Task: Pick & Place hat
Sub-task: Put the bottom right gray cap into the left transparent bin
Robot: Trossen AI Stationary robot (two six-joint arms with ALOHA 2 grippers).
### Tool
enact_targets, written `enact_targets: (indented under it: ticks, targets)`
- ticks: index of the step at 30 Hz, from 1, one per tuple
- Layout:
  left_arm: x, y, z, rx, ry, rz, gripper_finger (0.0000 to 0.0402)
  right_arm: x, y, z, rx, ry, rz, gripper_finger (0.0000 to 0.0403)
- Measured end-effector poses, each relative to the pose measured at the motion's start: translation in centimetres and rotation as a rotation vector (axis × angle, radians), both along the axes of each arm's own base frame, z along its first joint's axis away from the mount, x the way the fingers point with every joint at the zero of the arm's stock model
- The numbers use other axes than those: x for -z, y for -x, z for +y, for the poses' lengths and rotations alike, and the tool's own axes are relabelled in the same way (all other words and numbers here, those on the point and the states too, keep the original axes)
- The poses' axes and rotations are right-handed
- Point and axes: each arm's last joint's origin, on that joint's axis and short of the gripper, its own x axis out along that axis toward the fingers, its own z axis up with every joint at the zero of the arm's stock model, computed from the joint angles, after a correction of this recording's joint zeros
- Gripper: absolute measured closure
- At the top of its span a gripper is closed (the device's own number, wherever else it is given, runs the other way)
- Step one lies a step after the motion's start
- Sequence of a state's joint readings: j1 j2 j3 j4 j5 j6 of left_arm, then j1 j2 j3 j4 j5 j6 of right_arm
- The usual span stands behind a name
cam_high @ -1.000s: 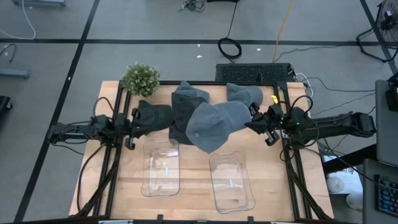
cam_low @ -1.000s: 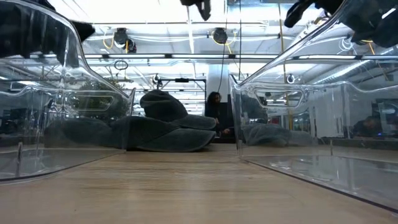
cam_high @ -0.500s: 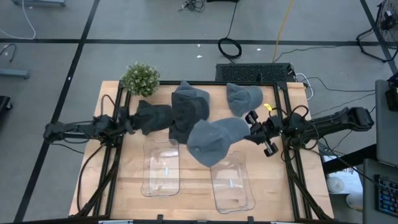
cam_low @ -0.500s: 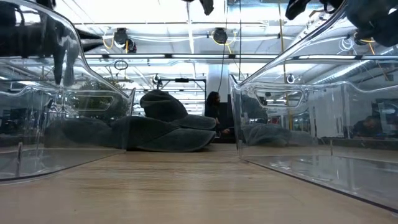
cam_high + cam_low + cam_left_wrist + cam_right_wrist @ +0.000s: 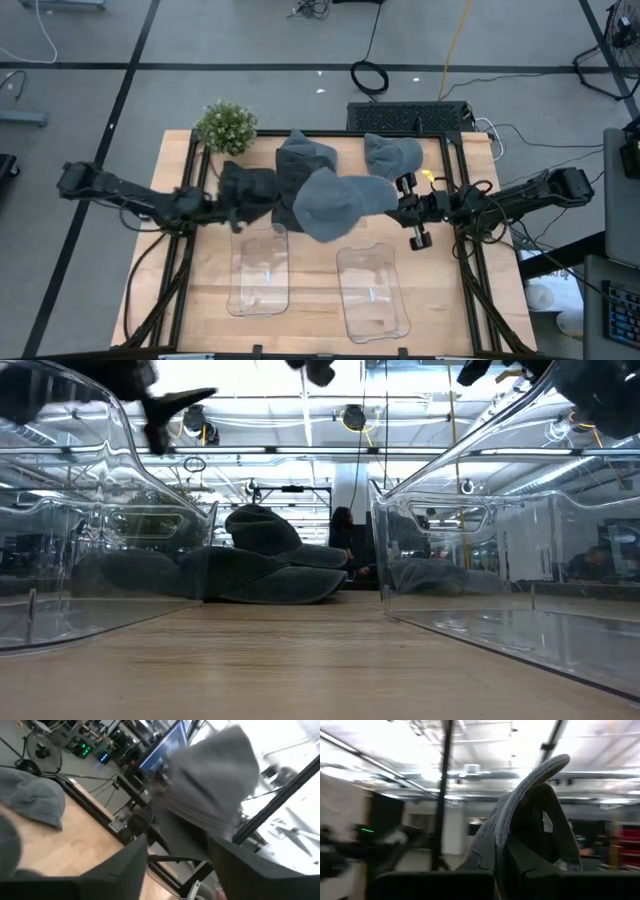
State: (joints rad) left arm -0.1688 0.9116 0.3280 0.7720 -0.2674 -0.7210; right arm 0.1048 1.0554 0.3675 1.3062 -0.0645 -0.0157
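Note:
A grey hat (image 5: 335, 200) hangs above the table's middle, over the gap between two clear trays, with my right gripper (image 5: 397, 207) shut on its right side. The left wrist view also shows this hat (image 5: 215, 795), blurred. A darker hat (image 5: 250, 185) lies on the table at the left. My left gripper (image 5: 232, 210) stands at that hat's near edge, raised and open, with nothing between its fingers (image 5: 130, 865). Two more grey hats (image 5: 300, 160) (image 5: 392, 155) lie on the table farther back. My right gripper holds the grey hat by its edge (image 5: 520, 845), pinched between the two fingers (image 5: 540, 870). It comes level from the table's right. The hat is lifted clear of the table and stands out past the fingertips, its inside with a small label (image 5: 547, 825) facing the wrist camera.
Two clear plastic trays (image 5: 260, 265) (image 5: 372, 290) stand side by side on the near half of the table. A small green plant (image 5: 225, 127) sits at the far left corner. A black device (image 5: 408, 117) lies behind the table's far edge.
My right gripper has held the grey hat about where it was, and the hat has stayed clear of the table. My left arm has swung, its gripper rising and going a little toward the table's right, past the dark hat's near edge; that hat has stayed in place.

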Motion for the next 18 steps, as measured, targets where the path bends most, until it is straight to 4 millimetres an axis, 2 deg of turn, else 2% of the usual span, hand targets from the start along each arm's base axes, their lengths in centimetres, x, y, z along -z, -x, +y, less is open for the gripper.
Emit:
enact_targets:
  ticks: [4,8,13,18]
  targets:
    - [-3.2,-4.2,-0.8,0.023,-0.113,-0.013,0.0126,-0.5,-1.0,-0.1,0.074,-0.011,0.003,0.0403]
    - [-5.6,-7.3,-1.5,0.044,-0.201,-0.019,0.0107,-1.4,-1.3,-0.1,0.102,-0.008,-0.027,0.0403]
    - [-6.9,-9.4,-1.3,0.025,-0.217,0.036,0.0113,-2.0,-1.4,-0.1,0.084,-0.034,-0.039,0.0403]
    - [-6.9,-9.8,-0.6,-0.02,-0.24,0.075,0.0133,-1.9,-1.5,0.1,0.054,-0.047,-0.015,0.0403]
